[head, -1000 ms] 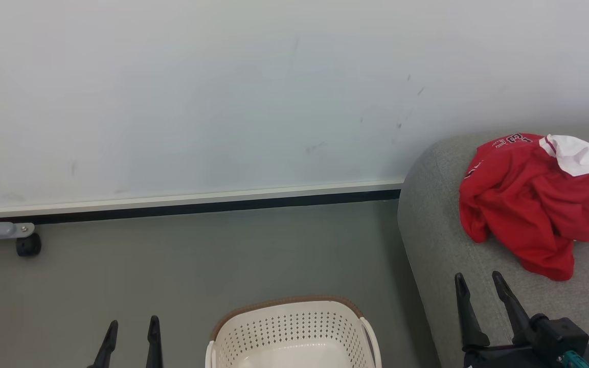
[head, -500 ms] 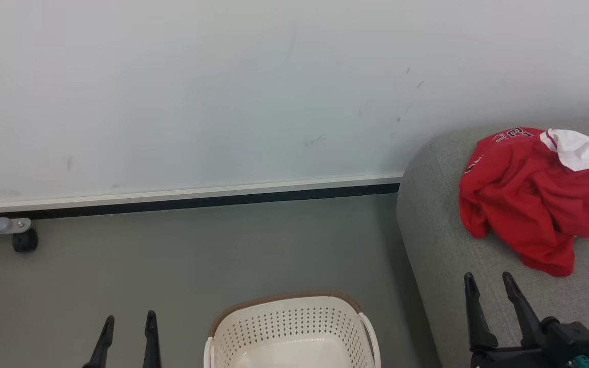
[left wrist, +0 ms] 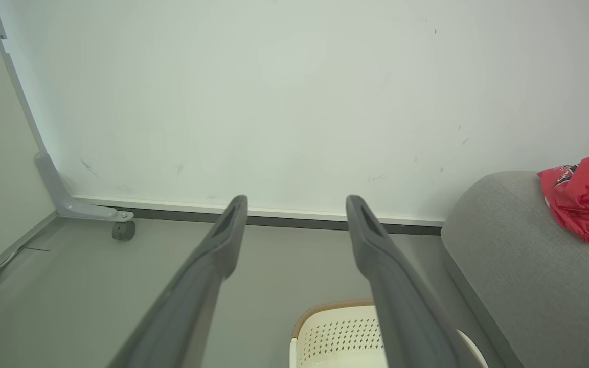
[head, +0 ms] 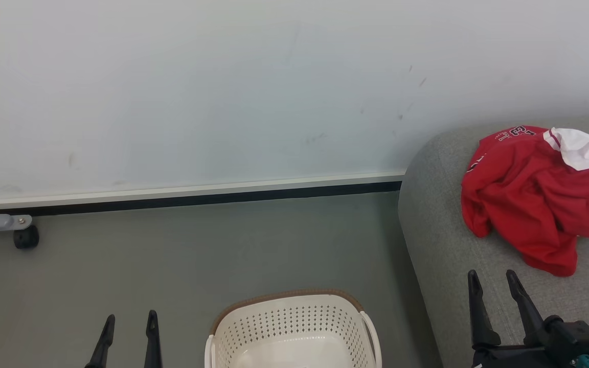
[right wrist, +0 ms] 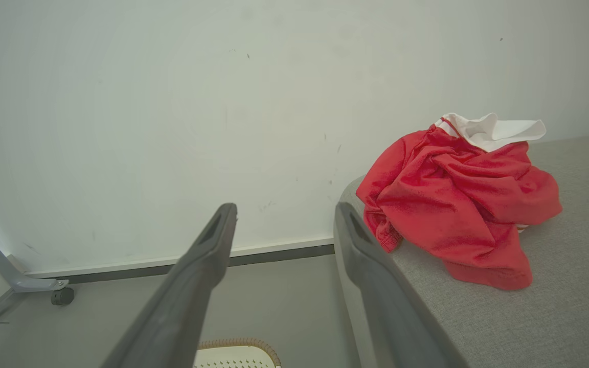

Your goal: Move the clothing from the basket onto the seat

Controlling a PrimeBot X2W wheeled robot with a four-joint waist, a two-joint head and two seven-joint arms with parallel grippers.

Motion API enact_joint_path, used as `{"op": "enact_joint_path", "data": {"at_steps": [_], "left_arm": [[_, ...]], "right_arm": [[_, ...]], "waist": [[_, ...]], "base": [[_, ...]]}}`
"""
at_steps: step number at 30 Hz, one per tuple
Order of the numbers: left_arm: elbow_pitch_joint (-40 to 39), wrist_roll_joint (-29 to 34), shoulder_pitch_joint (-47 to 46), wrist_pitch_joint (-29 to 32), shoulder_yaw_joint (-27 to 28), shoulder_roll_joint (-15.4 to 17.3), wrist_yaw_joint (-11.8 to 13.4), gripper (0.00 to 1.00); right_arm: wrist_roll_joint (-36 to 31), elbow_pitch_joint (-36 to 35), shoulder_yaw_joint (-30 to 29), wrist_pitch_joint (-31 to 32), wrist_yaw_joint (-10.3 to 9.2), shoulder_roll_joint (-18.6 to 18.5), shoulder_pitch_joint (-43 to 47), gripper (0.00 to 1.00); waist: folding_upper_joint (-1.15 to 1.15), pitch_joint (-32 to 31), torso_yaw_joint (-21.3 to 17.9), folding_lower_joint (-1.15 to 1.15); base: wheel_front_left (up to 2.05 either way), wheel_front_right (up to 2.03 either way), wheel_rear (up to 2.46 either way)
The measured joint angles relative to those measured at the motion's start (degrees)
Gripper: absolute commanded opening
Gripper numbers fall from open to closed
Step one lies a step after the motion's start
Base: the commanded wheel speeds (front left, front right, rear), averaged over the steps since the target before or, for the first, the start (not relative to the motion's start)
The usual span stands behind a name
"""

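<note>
Nearest, the basket [head: 289, 327] is being seen between the two claws. The part of its inside that is being shown is bare, the rest being cut off. The left claw [head: 131, 317] is being held spread and empty over the floor [head: 197, 245], the right claw [head: 492, 274] spread and empty over the seat [head: 443, 245]. Beyond the right claw, ahead and slightly to its right, the clothing [head: 529, 204] is being borne by the seat as one crumpled red heap, so the right arm is being judged the nearer.
</note>
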Motion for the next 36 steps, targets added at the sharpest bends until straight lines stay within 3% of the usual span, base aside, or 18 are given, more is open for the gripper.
{"op": "enact_joint_path", "data": {"at_steps": [10,11,20,36], "left_arm": [[0.0,0.4,0.0,0.0,0.2,-0.1,0.0,1.00],[0.4,0.4,0.0,0.0,0.1,-0.1,0.0,0.00],[3.2,-1.0,0.9,0.8,0.1,-1.1,-0.6,0.00],[4.5,-12.4,-0.4,4.3,2.6,-2.0,-2.6,0.00]], "right_arm": [[0.0,0.0,-0.3,0.0,-0.05,0.1,0.0,1.00],[0.0,0.3,-0.2,0.1,-0.04,0.2,0.0,0.00],[1.8,3.3,-0.6,0.7,0.30,1.1,1.7,0.00],[13.3,4.5,-3.9,4.3,2.05,2.0,1.0,0.00]], "waist": [[0.00,0.3,0.2,0.00],[0.00,0.3,0.2,0.00],[0.00,0.4,0.2,0.00],[0.00,0.6,0.3,0.00]], "base": [[0.00,0.00,0.00],[0.00,0.00,0.00],[0.00,0.00,0.00],[0.00,0.00,0.00]]}}
